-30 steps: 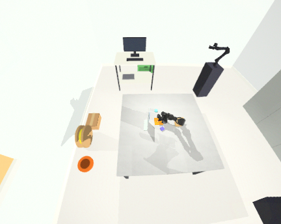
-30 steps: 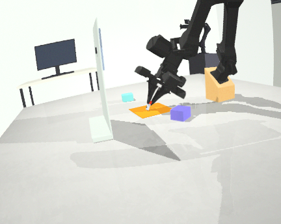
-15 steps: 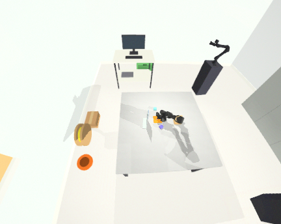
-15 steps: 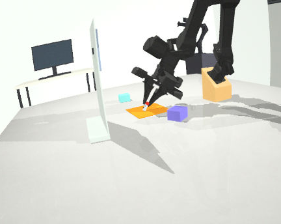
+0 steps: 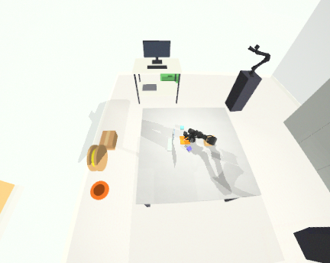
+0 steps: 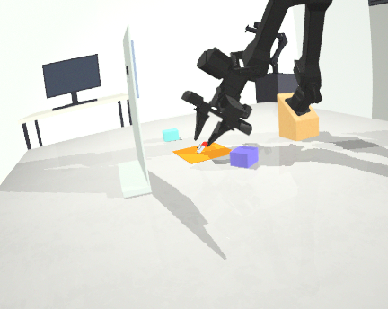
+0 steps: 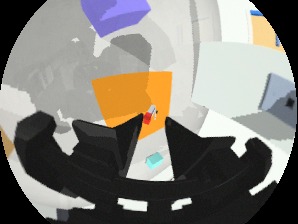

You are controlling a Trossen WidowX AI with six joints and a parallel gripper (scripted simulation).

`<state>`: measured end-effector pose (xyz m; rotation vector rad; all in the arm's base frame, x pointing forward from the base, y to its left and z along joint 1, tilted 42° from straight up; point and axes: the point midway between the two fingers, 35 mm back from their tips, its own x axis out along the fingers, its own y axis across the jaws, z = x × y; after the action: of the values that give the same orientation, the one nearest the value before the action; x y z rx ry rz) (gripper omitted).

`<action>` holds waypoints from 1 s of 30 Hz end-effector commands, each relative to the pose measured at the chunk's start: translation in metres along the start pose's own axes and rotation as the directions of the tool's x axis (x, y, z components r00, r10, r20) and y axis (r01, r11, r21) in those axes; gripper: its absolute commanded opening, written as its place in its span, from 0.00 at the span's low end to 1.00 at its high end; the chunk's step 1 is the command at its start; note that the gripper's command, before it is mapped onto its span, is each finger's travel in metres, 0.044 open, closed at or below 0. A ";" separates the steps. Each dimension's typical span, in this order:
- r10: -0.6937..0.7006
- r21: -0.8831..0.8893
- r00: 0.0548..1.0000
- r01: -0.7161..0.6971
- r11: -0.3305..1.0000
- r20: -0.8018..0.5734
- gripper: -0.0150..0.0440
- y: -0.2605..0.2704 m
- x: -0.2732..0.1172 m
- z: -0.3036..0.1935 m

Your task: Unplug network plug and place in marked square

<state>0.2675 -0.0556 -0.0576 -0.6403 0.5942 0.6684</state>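
Note:
The marked square (image 5: 184,141) (image 6: 187,157) (image 7: 112,95) is an orange patch on the table. The small plug (image 6: 200,148) (image 7: 149,115), red at one end and pale grey at the other, is on the square, near its edge in the wrist view. Whether it lies quite flat I cannot tell. My gripper (image 6: 202,142) (image 7: 154,117) is open, its fingertips apart, low over the plug with one on either side. No finger is seen gripping it. The upright panel (image 6: 137,121) (image 7: 235,75) stands apart from the plug; its dark socket opening (image 7: 290,103) looks empty.
A teal block (image 5: 182,128) (image 6: 171,135) (image 7: 155,161) lies beyond the square in the exterior view. A purple block (image 5: 189,148) (image 6: 243,157) (image 7: 115,15) lies on the square's near right side there. The panel's flat foot (image 5: 169,144) (image 6: 135,181) rests on the table.

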 end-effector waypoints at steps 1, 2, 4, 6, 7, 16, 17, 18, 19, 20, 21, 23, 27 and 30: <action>0.000 -0.007 1.000 0.000 1.000 0.002 0.52 0.000 -0.004 0.001; 0.000 -0.006 1.000 0.000 1.000 0.002 0.52 -0.001 -0.005 0.000; 0.000 -0.006 1.000 0.000 1.000 0.002 0.52 -0.001 -0.007 0.000; 0.001 -0.006 1.000 -0.001 1.000 0.002 0.52 -0.001 -0.009 0.000; 0.001 -0.006 1.000 -0.001 1.000 0.001 0.52 -0.001 -0.010 0.000; 0.001 -0.004 1.000 -0.001 1.000 0.001 0.52 -0.001 -0.020 -0.001; 0.001 -0.003 1.000 -0.001 1.000 0.001 0.52 -0.001 -0.021 -0.001; 0.001 -0.003 1.000 -0.001 1.000 0.000 0.52 0.000 -0.022 -0.001; 0.001 -0.003 1.000 -0.001 1.000 0.000 0.52 -0.001 -0.022 -0.001; 0.001 -0.003 1.000 -0.001 1.000 0.000 0.52 -0.001 -0.022 -0.001; 0.001 -0.003 1.000 -0.001 1.000 0.000 0.52 -0.002 -0.023 -0.001; 0.002 -0.004 1.000 -0.002 1.000 -0.001 0.52 -0.003 -0.024 -0.002; 0.003 -0.004 1.000 -0.003 1.000 -0.002 0.52 -0.007 -0.027 -0.003; 0.003 -0.004 1.000 -0.003 1.000 -0.003 0.52 -0.009 -0.030 -0.003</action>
<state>0.2530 -0.0713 -0.0401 -0.6361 0.6030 0.6703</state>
